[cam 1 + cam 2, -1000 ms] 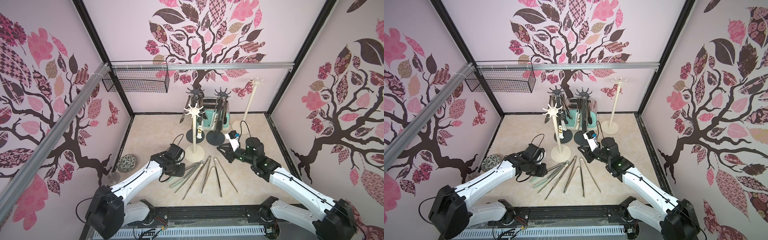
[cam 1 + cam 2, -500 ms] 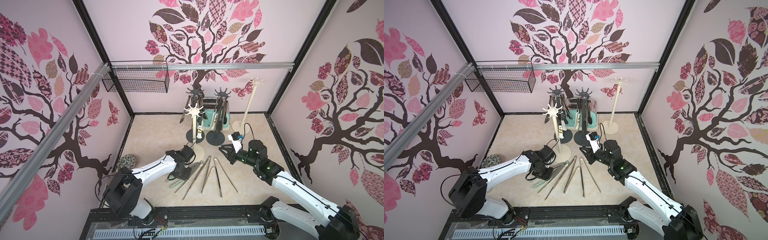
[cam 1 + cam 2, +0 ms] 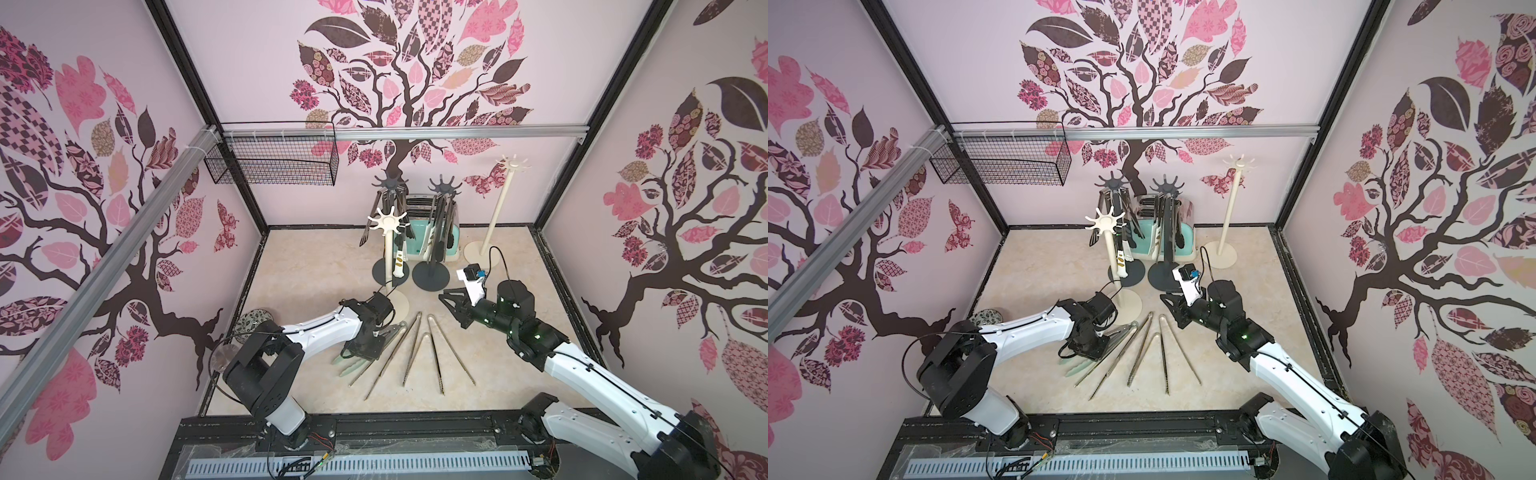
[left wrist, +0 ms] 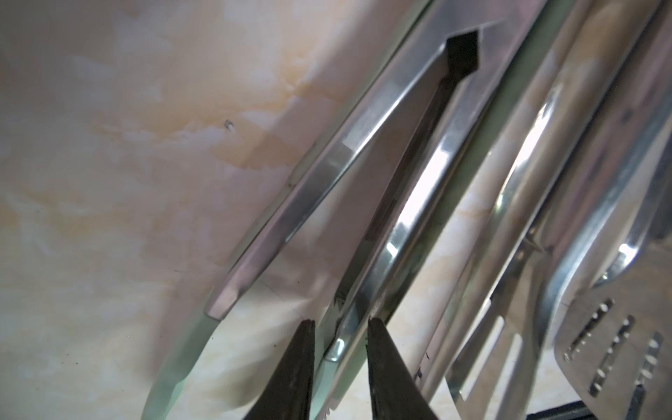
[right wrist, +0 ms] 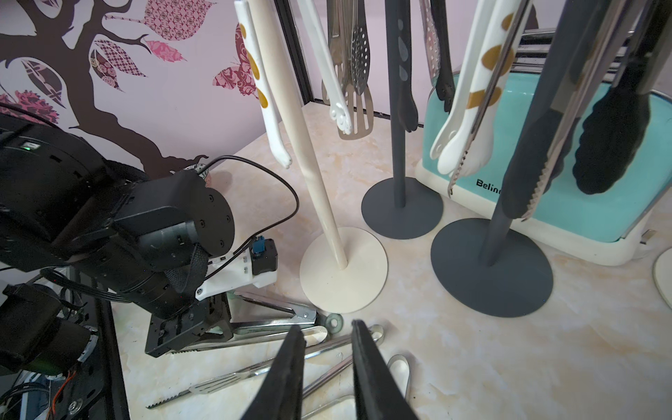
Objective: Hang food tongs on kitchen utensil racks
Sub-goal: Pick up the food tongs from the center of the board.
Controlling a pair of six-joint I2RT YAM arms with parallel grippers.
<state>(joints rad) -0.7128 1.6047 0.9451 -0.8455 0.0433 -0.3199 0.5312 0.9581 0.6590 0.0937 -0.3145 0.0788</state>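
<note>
Four racks [image 3: 389, 266] at the desk's [image 3: 316, 266] far edge: two grey, two cream. About five tongs [image 3: 392, 331] lie mid-desk. Only the left wrist view shows the left gripper [image 4: 338, 323] astride one arm of the mint-tipped tongs [image 4: 316, 196]; whether it pinches, can't tell. Right gripper [image 5: 325, 327] agape, empty.

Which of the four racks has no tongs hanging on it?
The cream rack standing apart at the back: it is bare, while the other cream rack and both grey racks carry tongs.

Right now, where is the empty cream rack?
In both top views the empty cream rack stands far back on the right side, just right of the toaster.
</note>
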